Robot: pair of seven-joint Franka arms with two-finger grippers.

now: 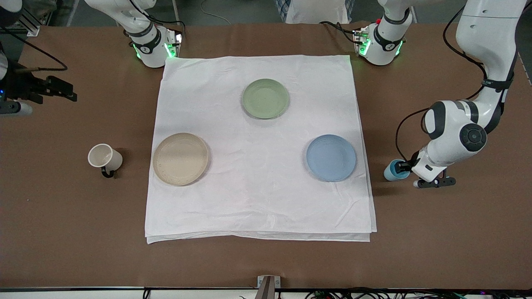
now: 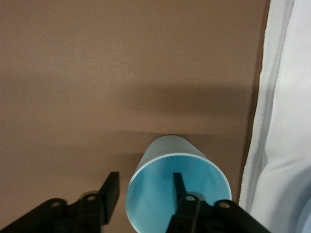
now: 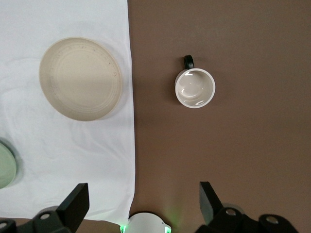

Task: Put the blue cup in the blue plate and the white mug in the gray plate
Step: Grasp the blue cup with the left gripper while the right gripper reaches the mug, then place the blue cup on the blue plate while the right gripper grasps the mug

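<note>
The blue cup stands on the bare brown table beside the cloth, at the left arm's end; the left wrist view looks into it. My left gripper is open and straddles the cup's wall, one finger inside and one outside with a gap. The blue plate lies on the cloth next to the cup. The white mug stands on the bare table at the right arm's end, beside the gray plate. My right gripper moves open and empty, high over the table.
A pale green plate lies on the white cloth, farther from the front camera than the other two plates. The arm bases stand along the back edge.
</note>
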